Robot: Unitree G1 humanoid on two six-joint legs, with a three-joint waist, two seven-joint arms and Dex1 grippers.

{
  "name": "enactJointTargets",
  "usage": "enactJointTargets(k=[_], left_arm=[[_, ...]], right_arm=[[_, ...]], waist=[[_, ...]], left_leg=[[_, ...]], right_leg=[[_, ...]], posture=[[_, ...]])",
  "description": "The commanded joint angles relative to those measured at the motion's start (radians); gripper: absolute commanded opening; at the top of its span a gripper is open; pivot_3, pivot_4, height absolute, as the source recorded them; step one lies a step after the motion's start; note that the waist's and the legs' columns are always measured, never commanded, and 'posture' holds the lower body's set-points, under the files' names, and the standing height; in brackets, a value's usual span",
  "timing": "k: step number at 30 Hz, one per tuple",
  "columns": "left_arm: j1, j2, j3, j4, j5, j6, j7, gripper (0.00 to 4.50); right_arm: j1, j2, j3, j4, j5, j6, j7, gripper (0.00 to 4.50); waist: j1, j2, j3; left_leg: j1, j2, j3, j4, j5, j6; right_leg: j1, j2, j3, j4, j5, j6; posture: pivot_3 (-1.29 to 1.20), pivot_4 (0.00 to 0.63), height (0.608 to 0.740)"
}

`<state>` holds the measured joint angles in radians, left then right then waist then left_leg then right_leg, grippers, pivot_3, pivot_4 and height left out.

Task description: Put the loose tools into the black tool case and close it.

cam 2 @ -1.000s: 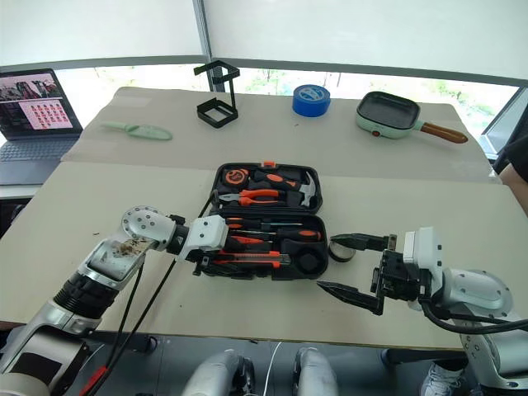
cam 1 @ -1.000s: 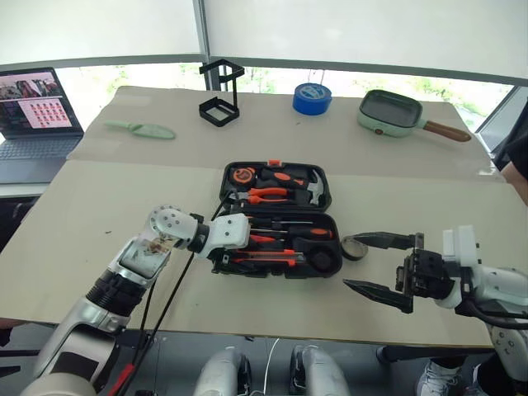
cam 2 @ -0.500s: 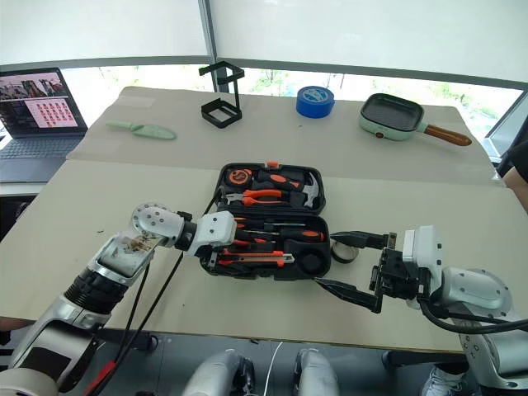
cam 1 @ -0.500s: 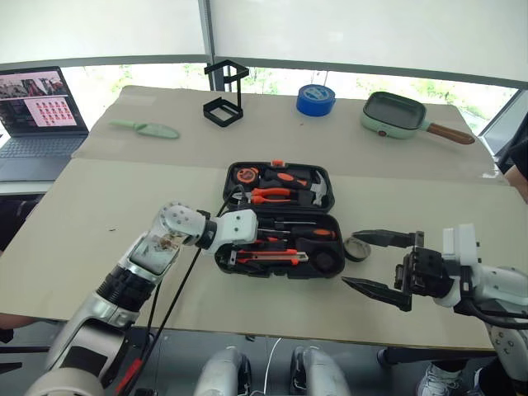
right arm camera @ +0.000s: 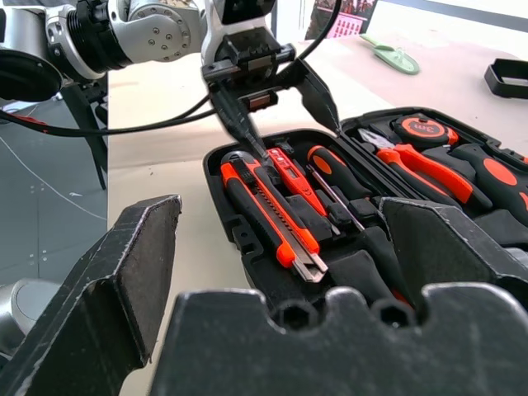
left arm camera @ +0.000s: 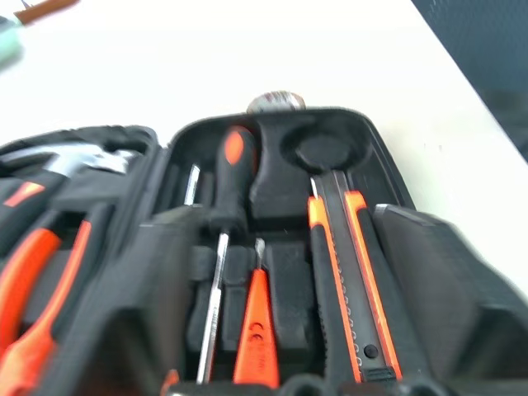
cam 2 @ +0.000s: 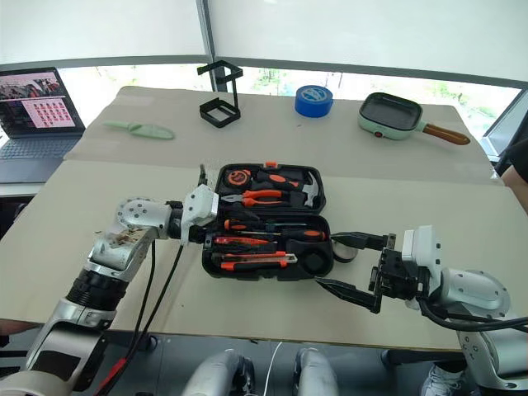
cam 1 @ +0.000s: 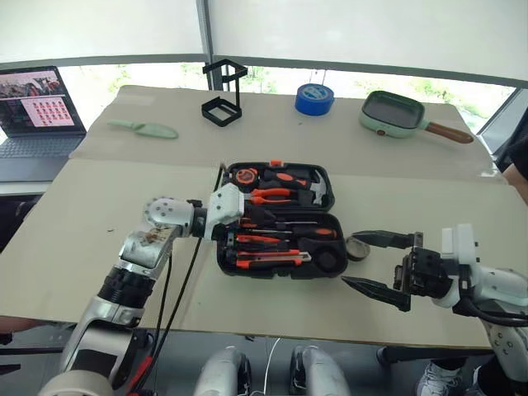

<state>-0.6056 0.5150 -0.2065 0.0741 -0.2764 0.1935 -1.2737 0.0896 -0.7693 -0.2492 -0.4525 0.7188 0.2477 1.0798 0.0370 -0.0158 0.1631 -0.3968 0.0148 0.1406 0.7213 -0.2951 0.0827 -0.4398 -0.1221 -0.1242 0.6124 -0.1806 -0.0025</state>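
We work at a broad beige table (cam 1: 99,206) under bright windows, an open laptop (cam 1: 37,111) at its left. The rectangular black plastic tool case (cam 1: 280,216) lies open mid-table; we count three slim screwdrivers (right arm camera: 290,175) and one black-and-orange utility knife (right arm camera: 268,206) in its near half. One small dark tape roll (cam 1: 356,246) sits on the table against the case's right end. Since a second ago our left gripper (right arm camera: 272,92) has risen off the tools to the case's left edge, fingers parted and empty. Our right gripper (cam 1: 378,264) stays splayed wide beside the roll, holding nothing.
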Motion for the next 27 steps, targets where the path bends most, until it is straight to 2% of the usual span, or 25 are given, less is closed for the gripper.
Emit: enactJointTargets(k=[1,5,6,17,22,27], left_arm=[[0.027,0.001,-0.009,-0.045,-0.008,-0.023,-0.013,1.88],[0.062,0.004,-0.061,-0.055,0.045,-0.033,0.003,0.33],[0.070,0.006,-0.071,-0.055,0.055,-0.034,0.005,0.06],[0.134,0.011,-0.168,-0.033,0.176,-0.008,0.064,0.06],[0.146,0.052,-0.196,-0.030,0.189,0.141,0.067,0.06],[0.161,0.107,-0.201,-0.083,0.140,0.277,0.022,0.06]], right_arm=[[-0.008,0.010,-0.015,-0.015,0.010,-0.003,-0.003,4.50],[-0.013,0.017,-0.011,-0.010,0.006,-0.003,-0.003,4.50],[-0.013,0.017,-0.011,-0.009,0.006,-0.003,-0.003,4.50],[0.004,0.032,-0.013,-0.011,0.002,-0.004,-0.010,4.50],[0.008,0.035,-0.011,-0.011,0.003,-0.001,-0.014,4.50],[0.008,0.037,-0.007,-0.010,0.003,0.000,-0.015,4.50]], waist=[[0.001,0.000,0.000],[0.001,0.000,0.000],[0.001,0.000,0.000],[0.003,0.000,0.000],[0.002,0.001,-0.002],[-0.006,0.003,-0.005]], left_leg=[[0.000,0.000,0.000,0.000,0.000,0.000],[0.000,0.000,0.000,0.001,0.000,0.000],[0.000,0.000,0.000,0.001,0.000,0.000],[0.000,0.000,0.000,0.001,0.000,0.001],[0.003,0.000,0.000,0.000,-0.001,0.001],[0.009,0.000,0.001,-0.004,-0.001,0.001]], right_leg=[[0.000,0.000,0.000,0.000,0.000,0.001],[0.000,0.000,0.000,0.000,0.000,0.001],[0.000,0.000,0.000,0.000,0.000,0.001],[0.001,-0.001,0.000,0.000,0.000,0.001],[0.002,-0.001,0.000,0.000,0.000,0.002],[0.005,-0.002,0.002,-0.001,-0.002,0.005]], posture=[[0.00,0.150,0.740],[0.00,0.150,0.740],[0.00,0.150,0.740],[0.00,0.150,0.740],[0.00,0.150,0.740],[0.00,0.150,0.740]])
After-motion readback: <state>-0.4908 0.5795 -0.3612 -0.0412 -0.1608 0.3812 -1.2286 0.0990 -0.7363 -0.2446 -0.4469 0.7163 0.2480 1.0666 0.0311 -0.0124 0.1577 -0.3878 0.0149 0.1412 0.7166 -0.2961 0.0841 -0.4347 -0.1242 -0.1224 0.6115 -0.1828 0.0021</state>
